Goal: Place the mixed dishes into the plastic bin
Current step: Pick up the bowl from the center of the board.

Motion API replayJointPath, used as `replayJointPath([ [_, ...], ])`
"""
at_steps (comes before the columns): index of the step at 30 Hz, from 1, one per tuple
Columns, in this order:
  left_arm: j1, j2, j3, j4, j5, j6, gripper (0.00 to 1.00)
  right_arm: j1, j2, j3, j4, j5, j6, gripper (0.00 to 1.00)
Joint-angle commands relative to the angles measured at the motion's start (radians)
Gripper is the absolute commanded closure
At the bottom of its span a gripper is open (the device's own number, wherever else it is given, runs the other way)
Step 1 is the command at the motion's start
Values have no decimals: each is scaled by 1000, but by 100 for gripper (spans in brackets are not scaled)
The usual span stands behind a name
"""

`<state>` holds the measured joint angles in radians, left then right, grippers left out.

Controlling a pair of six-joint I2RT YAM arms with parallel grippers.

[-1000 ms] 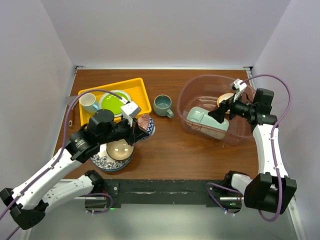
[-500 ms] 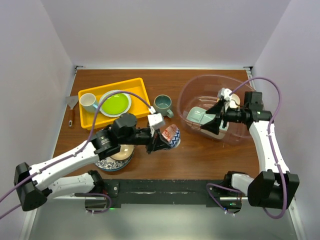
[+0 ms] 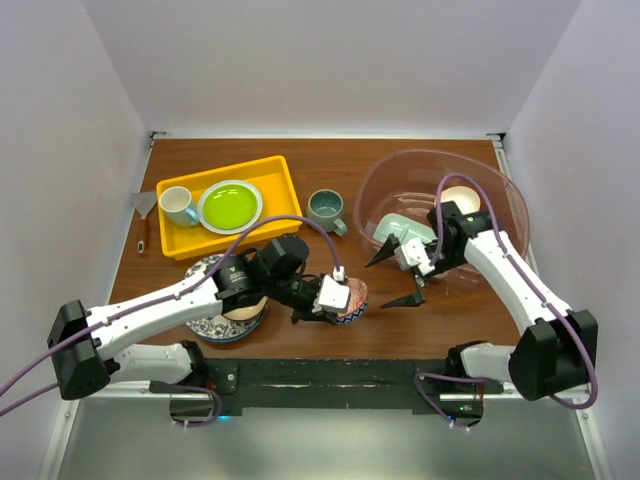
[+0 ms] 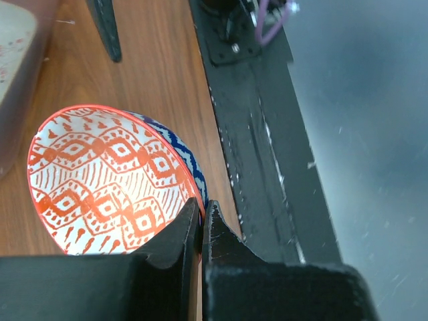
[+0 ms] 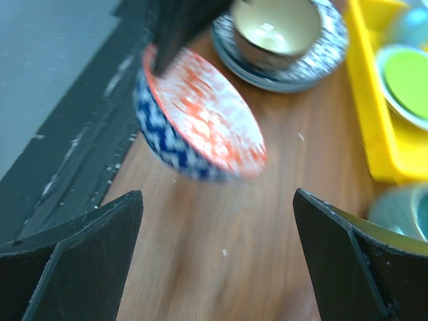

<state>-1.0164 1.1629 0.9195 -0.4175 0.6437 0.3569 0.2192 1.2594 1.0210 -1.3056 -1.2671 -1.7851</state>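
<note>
Sitting right of centre, the bin [image 3: 385, 185] holds a mint tray [image 3: 398, 230]. The left gripper [image 4: 202, 210] pinches the rim of a red-and-blue bowl [image 4: 100, 180], tilted, just left of the bin; the right gripper [image 3: 399, 275] is spread wide, empty, facing the bowl.

The left arm [image 3: 150, 312] and right arm [image 3: 517, 287] wear white shells with black joints. A purple cable [image 3: 290, 219] loops along each. The right gripper [image 5: 217, 200] has plain black wedge-shaped fingers [image 5: 80, 261], tapering toward the tips.
</note>
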Motion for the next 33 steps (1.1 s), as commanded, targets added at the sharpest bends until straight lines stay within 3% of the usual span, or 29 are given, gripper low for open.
replayJointPath([
  [1,-24,24,93,-73,14,241,100,103,17,11,-152,21,-125,2],
  [4,-30,27,113,-122,-32,312,100,205,34,37,-152,79,-94,3],
  [14,-30,17,119,-175,-29,432,100,385,29,97,-28,279,131,23],
  [21,-30,37,156,-207,-22,473,100,503,46,117,54,368,248,58],
  [24,-31,37,160,-201,-18,476,100,523,48,123,63,376,260,63],
  [25,-30,35,159,-199,-15,476,100,528,49,126,66,376,260,73],
  [26,-30,31,157,-190,-15,473,100,531,51,131,65,377,262,95],
  [27,-31,29,153,-182,-15,467,100,532,46,129,68,374,265,100],
  [32,-30,-28,118,-95,-41,412,100,537,18,123,78,373,259,100],
  [33,-30,-41,99,-75,-52,400,88,539,17,122,77,373,259,100],
])
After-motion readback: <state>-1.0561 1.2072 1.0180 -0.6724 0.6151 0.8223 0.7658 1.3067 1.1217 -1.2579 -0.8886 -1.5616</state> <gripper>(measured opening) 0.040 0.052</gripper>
